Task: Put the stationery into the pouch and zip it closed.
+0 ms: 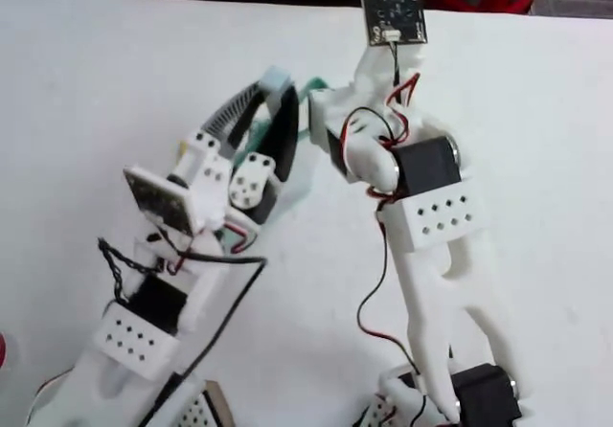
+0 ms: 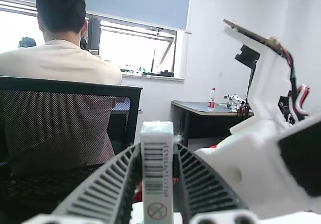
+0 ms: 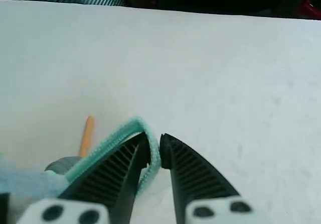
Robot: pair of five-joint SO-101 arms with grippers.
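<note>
My left gripper (image 2: 157,151) is shut on a small white box with a barcode (image 2: 157,179) and holds it tilted up off the table. From above, that box (image 1: 275,80) shows pale blue at the tip of the left gripper (image 1: 266,97). My right gripper (image 3: 154,142) is shut on the mint-green edge of the pouch (image 3: 131,133). In the high view the right gripper (image 1: 314,111) sits just right of the box, and most of the pouch (image 1: 308,89) is hidden under both arms. An orange pencil (image 3: 88,135) lies on the table beside the pouch.
The white table (image 1: 536,111) stretches open to the right and far left. A red object (image 1: 3,350) shows at the table's left edge. The right arm's white body (image 2: 261,169) stands close beside my left gripper. My left gripper's grey finger is by the pouch.
</note>
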